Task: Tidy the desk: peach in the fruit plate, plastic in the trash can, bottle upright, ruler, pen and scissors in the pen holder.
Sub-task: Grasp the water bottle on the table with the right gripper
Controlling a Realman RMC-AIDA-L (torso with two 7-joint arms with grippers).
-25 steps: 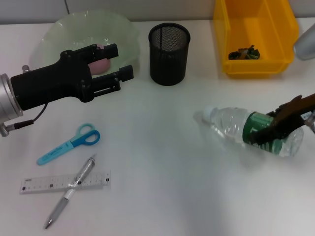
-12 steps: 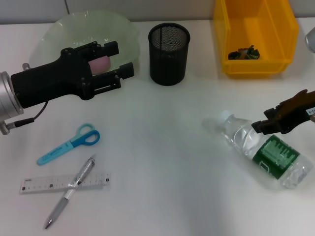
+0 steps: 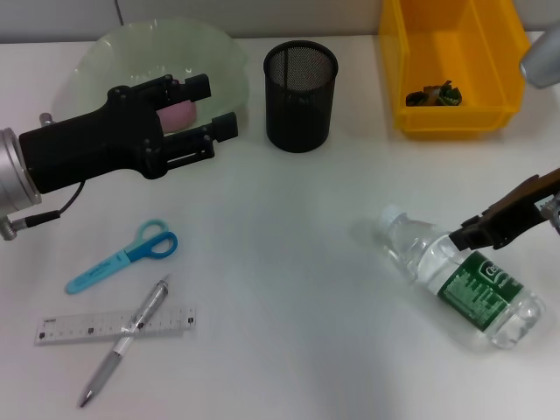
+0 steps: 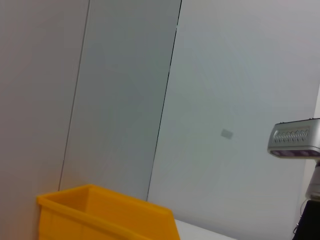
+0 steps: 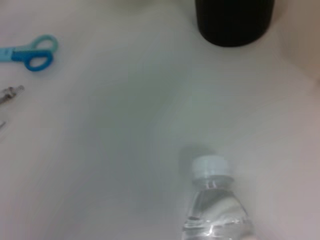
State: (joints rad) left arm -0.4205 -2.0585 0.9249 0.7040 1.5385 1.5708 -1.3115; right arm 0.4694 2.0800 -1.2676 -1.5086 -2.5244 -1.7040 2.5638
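Observation:
My left gripper (image 3: 203, 108) hovers open over the near rim of the green fruit plate (image 3: 114, 52). The pink peach (image 3: 178, 114) shows between its fingers, in the plate. The clear bottle (image 3: 455, 278), with its green label, lies on its side at the right, cap (image 5: 210, 167) pointing left. My right gripper (image 3: 490, 226) sits just above the bottle's far side. Blue scissors (image 3: 122, 258), pen (image 3: 127, 341) and ruler (image 3: 70, 328) lie at the front left, the pen across the ruler. The black mesh pen holder (image 3: 301, 85) stands at the back centre. The plastic (image 3: 435, 94) lies in the yellow trash can (image 3: 455, 118).
The yellow trash can (image 4: 100, 217) also shows in the left wrist view against a grey wall. In the right wrist view I see the scissors (image 5: 30, 51) and the pen holder (image 5: 234, 22) beyond the bottle (image 5: 215, 210).
The bottle swung round, its body sliding toward the front right, out from under my right gripper. The right gripper rose slightly. My left gripper has hardly moved.

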